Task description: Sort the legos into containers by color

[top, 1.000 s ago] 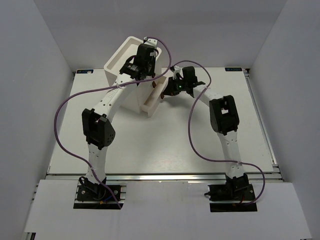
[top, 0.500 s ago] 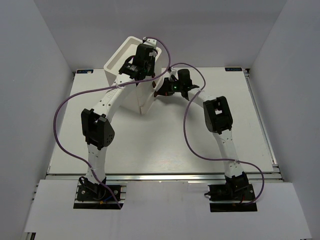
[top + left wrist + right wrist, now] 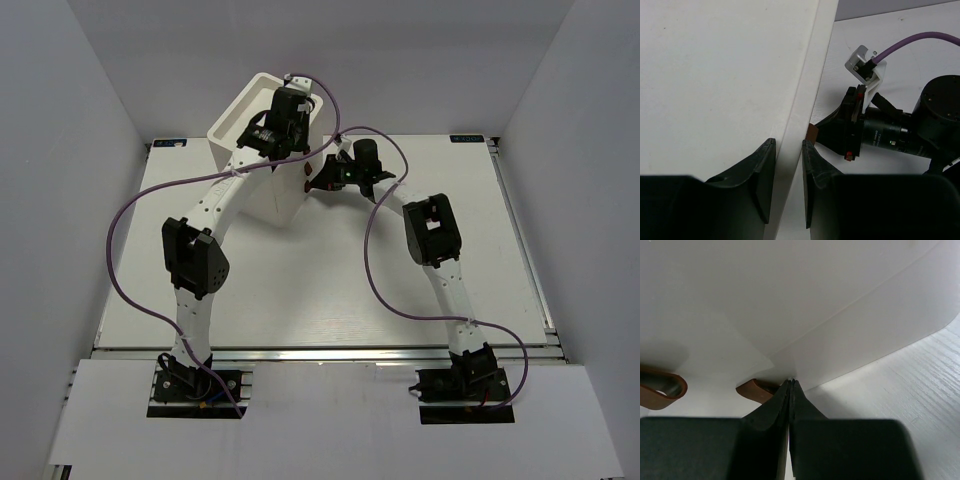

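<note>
The white cabinet (image 3: 252,108) stands tilted at the back left of the table, its drawers all pushed in. My left gripper (image 3: 285,122) is on its top edge; in the left wrist view it (image 3: 788,150) is shut on the cabinet's thin rim wall (image 3: 805,85). My right gripper (image 3: 320,180) is shut and empty, with its tips (image 3: 791,382) pressed against a white drawer front (image 3: 790,305) right beside a brown knob (image 3: 756,390). A second knob (image 3: 660,387) shows at the left. No legos are in view.
The right arm's wrist and purple cable (image 3: 890,135) sit close beside the cabinet's front, below my left gripper. White table surface (image 3: 330,280) stretches in front of the cabinet, with white walls around it.
A drawer that stuck out of the cabinet's front a second ago is now pushed in. My right gripper moved left against the cabinet with it. The left gripper stayed put.
</note>
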